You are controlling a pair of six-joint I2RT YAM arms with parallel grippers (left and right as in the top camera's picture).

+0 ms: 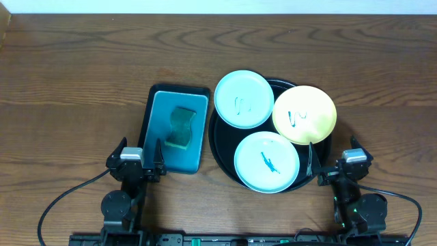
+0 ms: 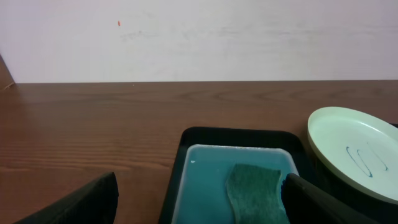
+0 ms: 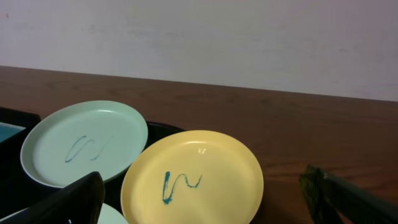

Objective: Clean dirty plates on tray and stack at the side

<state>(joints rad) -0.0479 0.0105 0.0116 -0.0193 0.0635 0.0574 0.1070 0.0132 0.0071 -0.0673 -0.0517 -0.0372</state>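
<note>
The round black tray (image 1: 216,146) holds three plates, each marked with a teal scribble. One pale mint plate (image 1: 244,99) lies at the tray's far left, a yellow plate (image 1: 304,114) at its right, and a second mint plate (image 1: 267,162) at the near side. My right gripper (image 1: 333,152) stands open just in front of the tray's right edge, holding nothing. In the right wrist view the yellow plate (image 3: 193,177) lies ahead between the open fingers, with the mint plate (image 3: 84,149) to its left. My left gripper (image 1: 141,147) is open and empty at the teal tray's near left corner.
A rectangular teal tray (image 1: 164,137) with a black rim lies left of the black tray, with a green sponge (image 1: 181,128) in it. In the left wrist view the sponge (image 2: 258,190) lies just ahead, by the right finger. Bare wooden table surrounds both trays.
</note>
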